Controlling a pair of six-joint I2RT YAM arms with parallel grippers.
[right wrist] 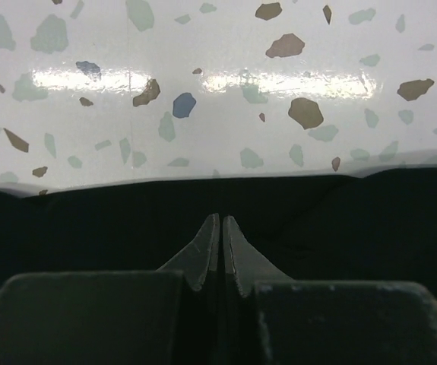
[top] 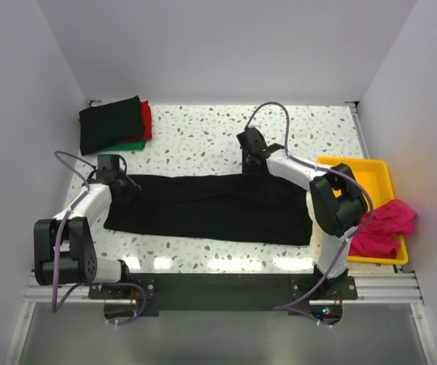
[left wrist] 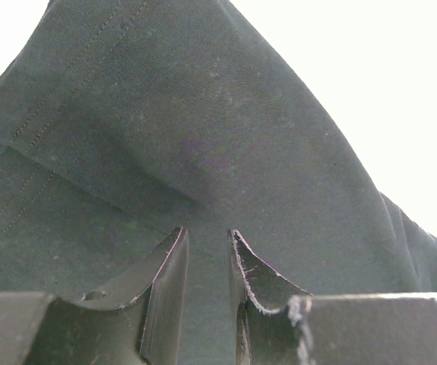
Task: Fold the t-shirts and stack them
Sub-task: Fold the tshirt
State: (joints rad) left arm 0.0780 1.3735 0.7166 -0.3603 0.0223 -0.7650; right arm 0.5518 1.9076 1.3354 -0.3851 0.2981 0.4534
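A black t-shirt (top: 210,209) lies lengthwise across the middle of the table, folded into a long band. My left gripper (top: 129,188) sits over its left end; in the left wrist view its jaws stand a little apart (left wrist: 209,234) above the black cloth (left wrist: 165,114). My right gripper (top: 254,170) is at the shirt's far edge; its jaws (right wrist: 222,219) are pressed together over the black cloth (right wrist: 355,220), apparently pinching it. A folded stack sits at the back left: black (top: 110,122) on top, red (top: 147,120) and green (top: 131,144) below. A magenta-pink shirt (top: 385,224) lies crumpled at the right.
A yellow plastic tray (top: 355,166) stands at the right edge, with the magenta-pink shirt hanging over its near end. White walls close in the table on the left, back and right. The speckled tabletop (right wrist: 218,91) shows just beyond the shirt's far edge.
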